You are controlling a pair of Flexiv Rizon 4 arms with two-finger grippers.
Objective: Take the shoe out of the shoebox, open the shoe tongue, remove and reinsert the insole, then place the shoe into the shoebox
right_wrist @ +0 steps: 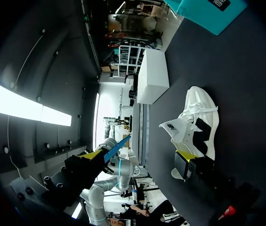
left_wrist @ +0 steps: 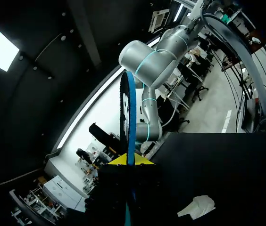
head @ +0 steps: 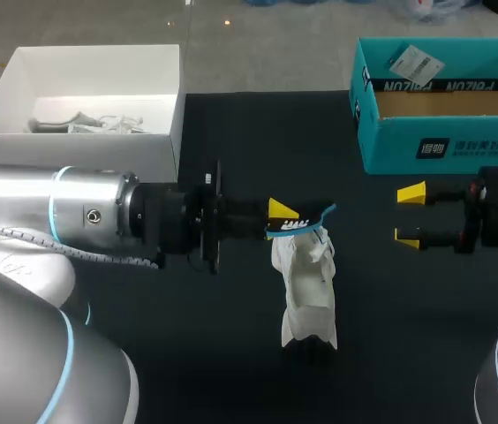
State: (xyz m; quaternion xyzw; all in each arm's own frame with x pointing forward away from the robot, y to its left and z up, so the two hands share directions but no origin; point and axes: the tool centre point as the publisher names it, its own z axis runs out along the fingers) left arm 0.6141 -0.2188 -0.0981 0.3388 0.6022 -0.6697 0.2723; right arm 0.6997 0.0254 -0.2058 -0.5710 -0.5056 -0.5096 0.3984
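My left gripper (head: 282, 217) is shut on a blue and black insole (head: 309, 221) and holds it in the air well above the shoe. The white shoe (head: 307, 291) lies on the black table, its tongue (right_wrist: 173, 129) lifted. In the left wrist view the insole (left_wrist: 127, 113) stands edge-on between the yellow fingertips (left_wrist: 140, 160). My right gripper (head: 411, 215) hangs open and empty to the right of the shoe, below the teal shoebox (head: 443, 132). One of its yellow fingertips (right_wrist: 186, 155) shows close beside the shoe (right_wrist: 199, 127).
A white box (head: 90, 141) with crumpled paper inside stands at the back left. The teal shoebox is open at the back right, with a tag inside. Bare black table lies in front of the shoe and between the two boxes.
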